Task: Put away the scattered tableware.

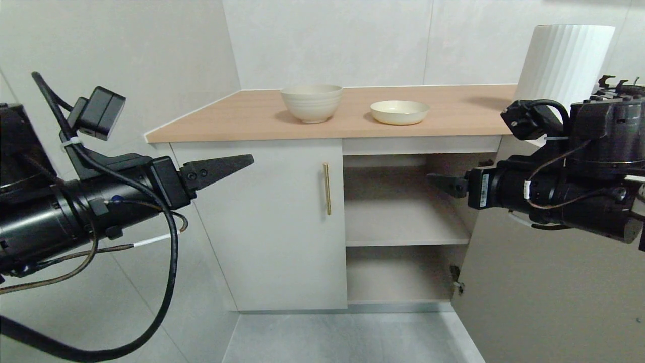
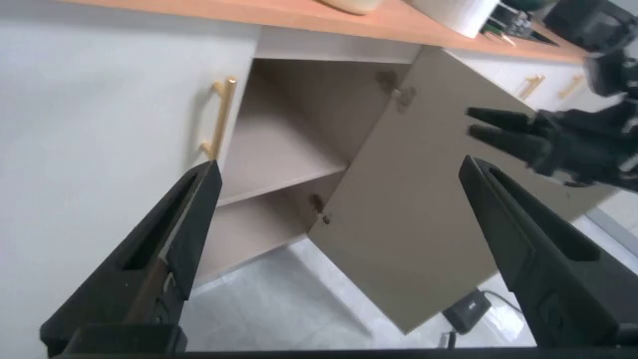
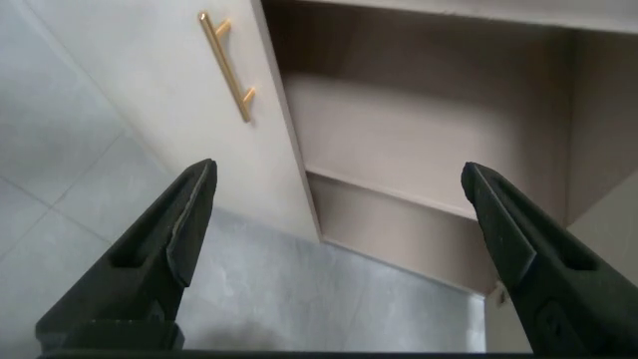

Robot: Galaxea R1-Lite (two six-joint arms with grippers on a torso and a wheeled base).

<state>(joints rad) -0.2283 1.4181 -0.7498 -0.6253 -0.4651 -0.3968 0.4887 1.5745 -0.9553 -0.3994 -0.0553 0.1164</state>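
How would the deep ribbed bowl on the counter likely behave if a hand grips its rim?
The bowl looks like glazed ceramic, so probably rigid, fairly heavy and breakable if knocked off the counter. Its narrow foot under a wide rim suggests it could tip if pushed high.

Above my right gripper (image 1: 437,182), white ribbed container (image 1: 564,60): base hidden behind my arm (image 1: 564,196). Beyond my left gripper (image 2: 339,168), cream dish (image 2: 351,5): a bowl.
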